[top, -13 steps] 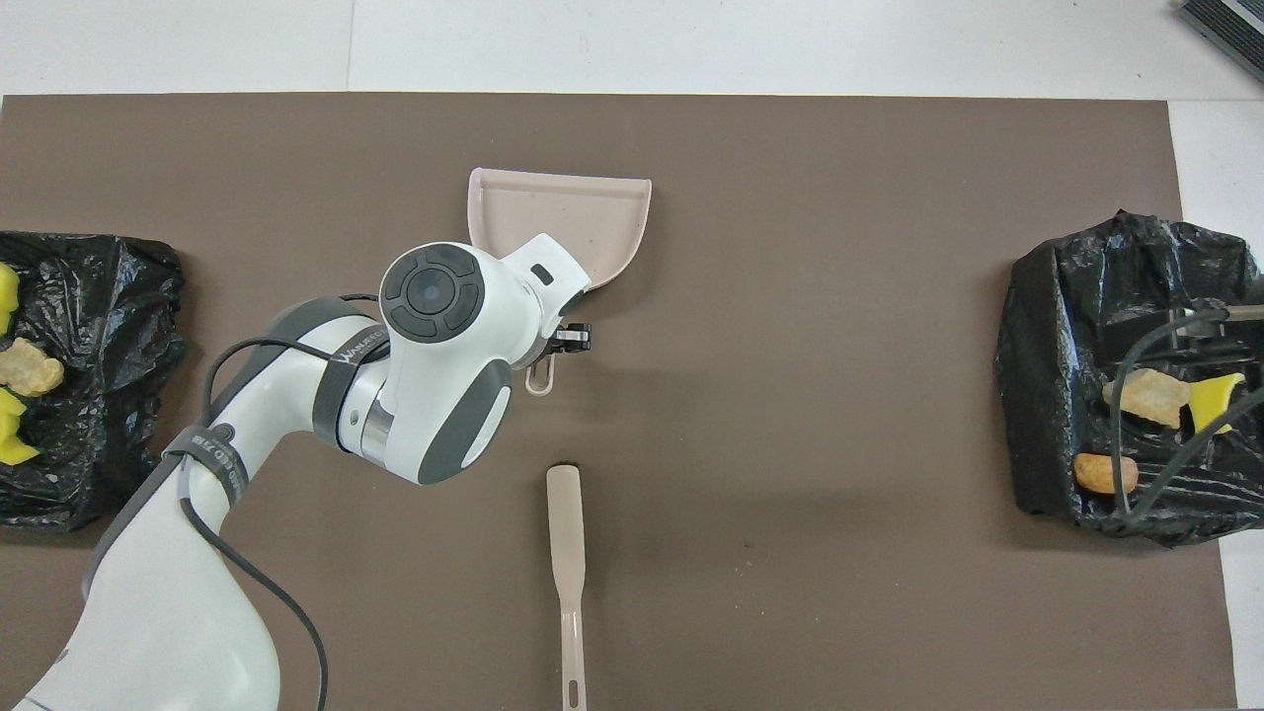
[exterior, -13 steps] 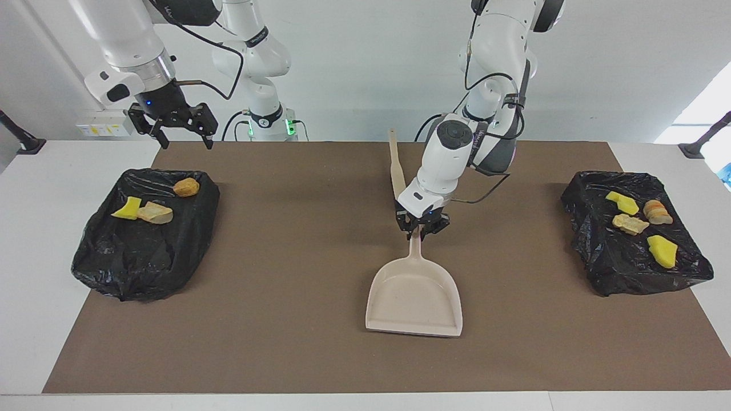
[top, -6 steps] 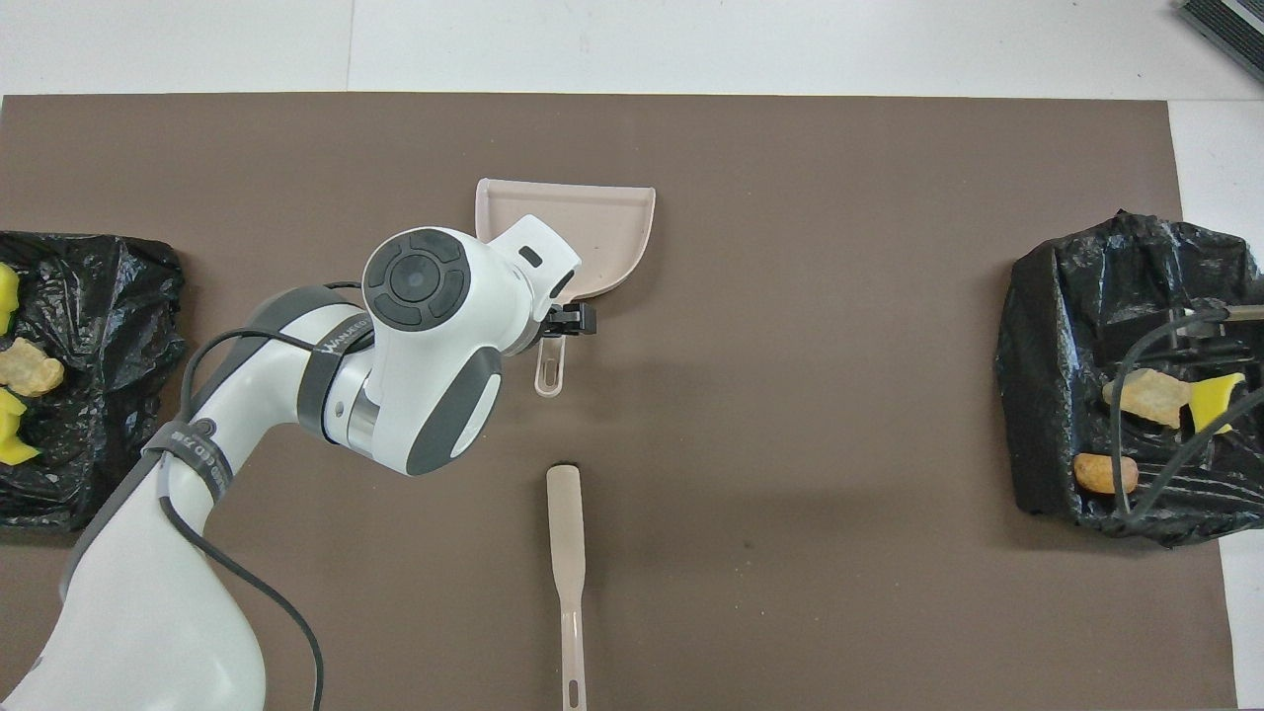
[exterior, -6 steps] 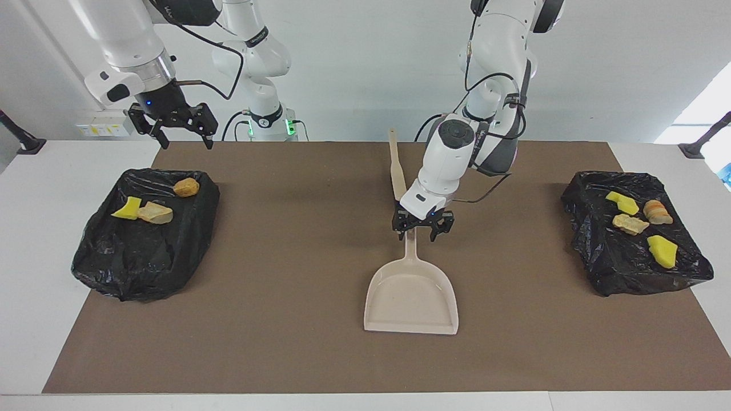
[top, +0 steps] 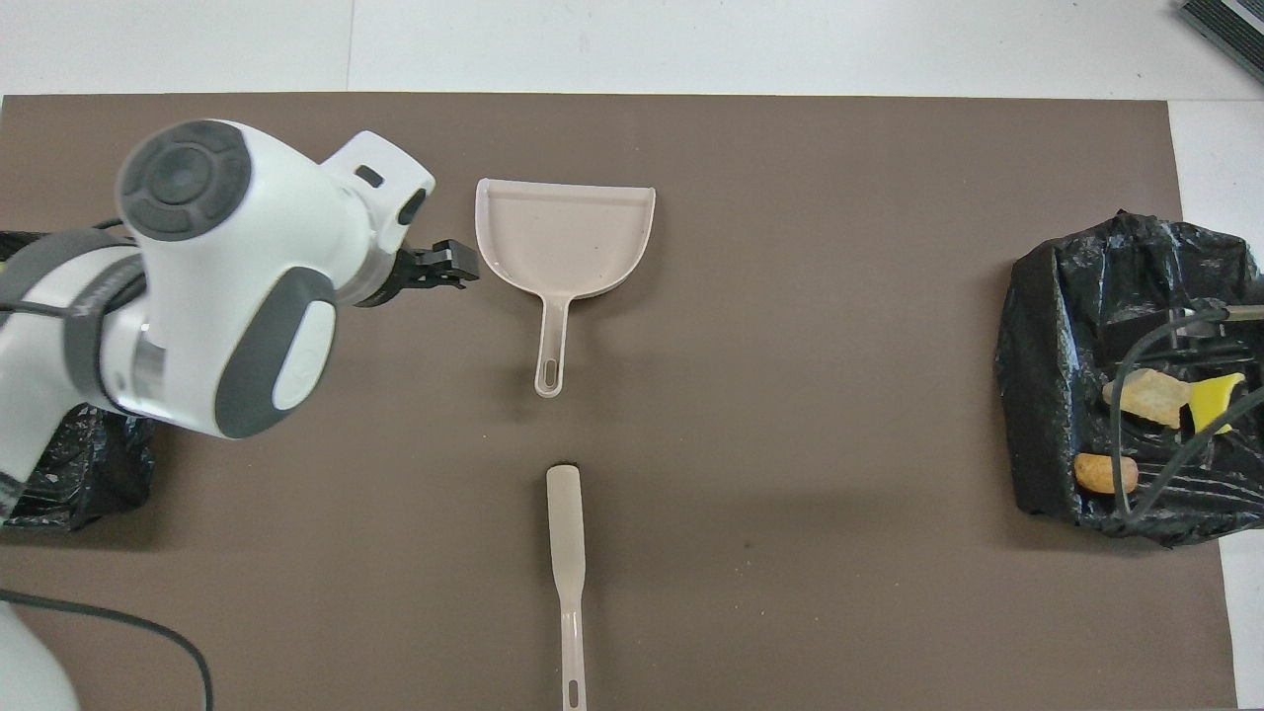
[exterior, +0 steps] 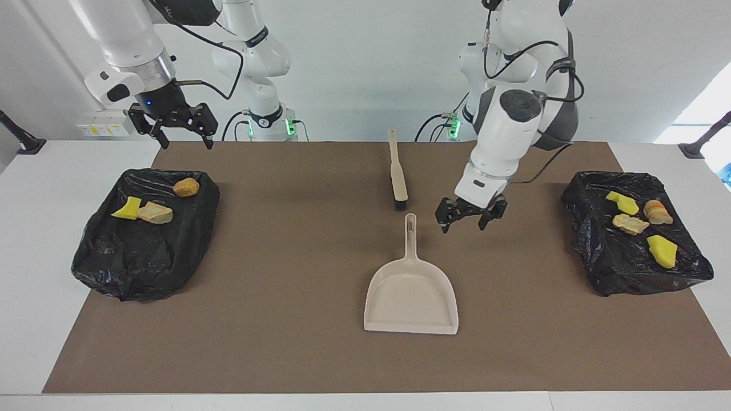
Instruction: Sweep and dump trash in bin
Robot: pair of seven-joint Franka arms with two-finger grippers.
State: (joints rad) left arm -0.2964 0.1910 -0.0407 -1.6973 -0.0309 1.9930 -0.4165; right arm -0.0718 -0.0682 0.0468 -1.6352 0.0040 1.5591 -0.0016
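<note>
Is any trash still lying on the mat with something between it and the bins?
No. None is loose on the brown mat: three scraps lie in one black-lined bin, four in the other. The dustpan and brush lie mid-mat, and both the left gripper and right gripper are open and empty.

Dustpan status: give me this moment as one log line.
dustpan: flat on mat, unheld | left gripper: open, beside handle | right gripper: open, waiting | trash: in bags
</note>
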